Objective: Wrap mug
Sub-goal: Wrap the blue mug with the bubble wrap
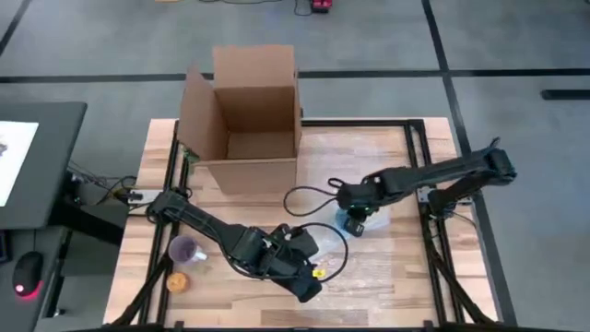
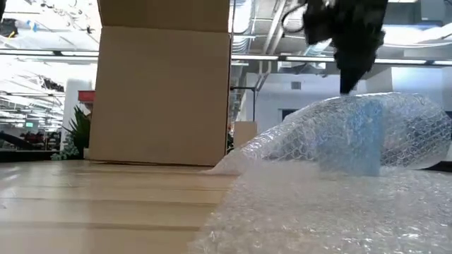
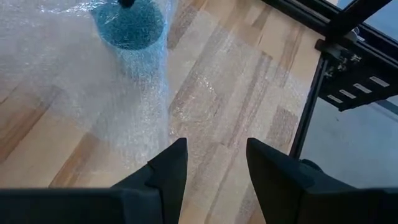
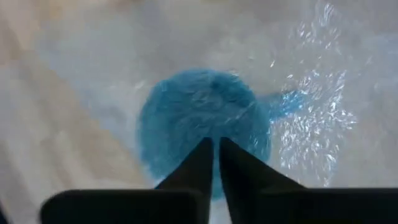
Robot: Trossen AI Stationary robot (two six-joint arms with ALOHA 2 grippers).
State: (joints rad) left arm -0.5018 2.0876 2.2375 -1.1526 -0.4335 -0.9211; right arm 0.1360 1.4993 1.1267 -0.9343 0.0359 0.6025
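A blue mug [image 1: 353, 224] stands on the table right of centre, draped in a clear bubble wrap sheet [image 1: 387, 254] that spreads toward the near edge. In the low view the wrap [image 2: 311, 134] tents over the mug [image 2: 364, 137]. My right gripper [image 4: 215, 144] points down onto the covered mug's top, its fingers all but closed. My left gripper [image 3: 214, 163] hovers open over the sheet's near part [image 3: 124, 106], touching nothing, with the mug [image 3: 130, 22] farther off. My right gripper comes from above, pointing down, and its fingertips [image 2: 348, 86] meet the bubble wrap where it lies over the mug's top [image 4: 205, 106]. A thin layer seems pinched between the nearly closed fingers. The wrap stays draped over the mug, which stands upright on the table.
An open cardboard box [image 1: 247, 115] stands at the far side, left of centre. A purple mug [image 1: 187, 250] and a small orange object [image 1: 176, 282] sit near the left front. A dark frame rail [image 1: 433, 212] runs along the table's right side.
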